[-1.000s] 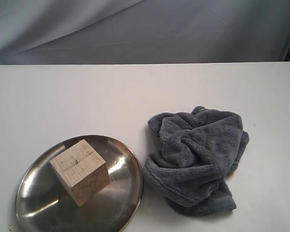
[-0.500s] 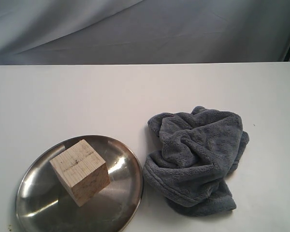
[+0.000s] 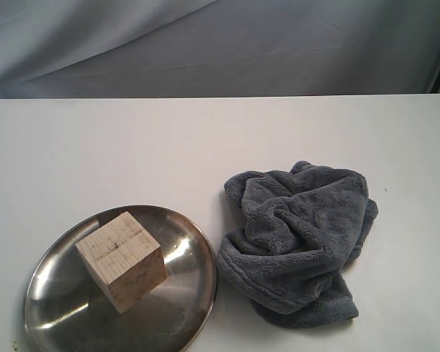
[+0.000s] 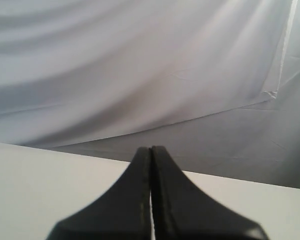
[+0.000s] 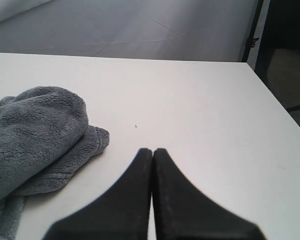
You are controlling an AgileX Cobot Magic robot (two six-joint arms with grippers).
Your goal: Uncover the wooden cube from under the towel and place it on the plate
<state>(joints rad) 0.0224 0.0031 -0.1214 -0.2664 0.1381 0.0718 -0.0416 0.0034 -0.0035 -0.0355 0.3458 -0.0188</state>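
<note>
Inspector: Status of the task?

Operator: Judged complete. Wooden cube (image 3: 122, 260) sits uncovered on the steel plate (image 3: 62, 312), at the near left of the tabletop (image 3: 132, 147). Crumpled grey towel (image 3: 297, 242) lies just right of the plate; contact with the rim cannot be confirmed. Nothing appears left to do.

Inspector: Jaws?

Operator: Left gripper (image 4: 151, 150): jaws pressed together, nothing between them, facing the backdrop curtain (image 4: 140, 75) across bare tabletop. Right gripper (image 5: 153, 151): jaws likewise closed and empty, over the tabletop beside the towel's right side.

Inspector: Cube relative to the jaws?

Operator: Well apart from both, by my judgement. Neither gripper shows in the exterior view, and neither wrist view shows cube or plate. Only the right one catches the towel.
</note>
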